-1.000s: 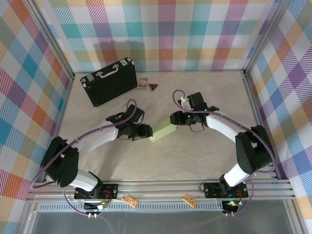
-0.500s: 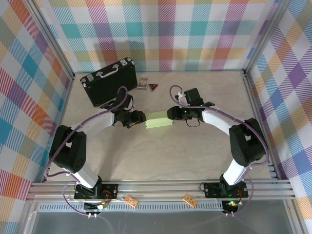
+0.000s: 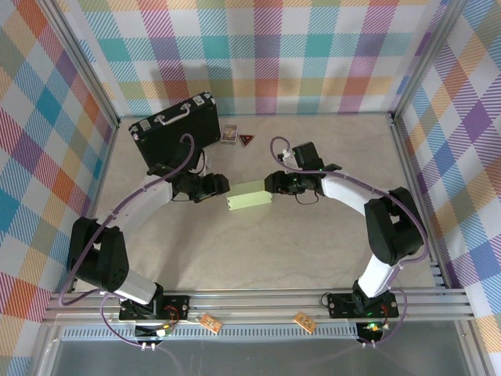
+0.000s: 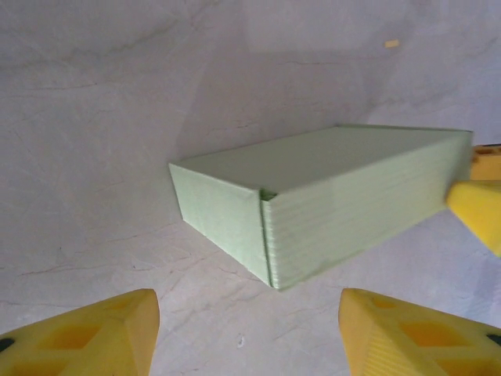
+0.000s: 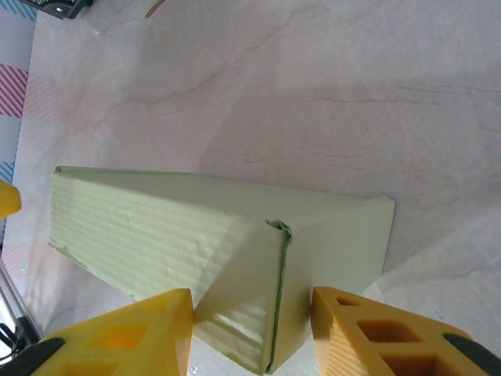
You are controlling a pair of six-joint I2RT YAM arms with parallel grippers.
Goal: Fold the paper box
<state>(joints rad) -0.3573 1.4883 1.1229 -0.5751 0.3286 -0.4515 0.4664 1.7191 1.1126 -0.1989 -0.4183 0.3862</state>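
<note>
The box (image 3: 249,197) is folded shut, in the middle of the table (image 3: 258,258). The right gripper (image 3: 273,185) holds the right end of the box, one finger on each side. The left gripper (image 3: 221,186) is wide and just beside the left end, not touching it. A black case (image 3: 174,130) lies at the back left.
</note>
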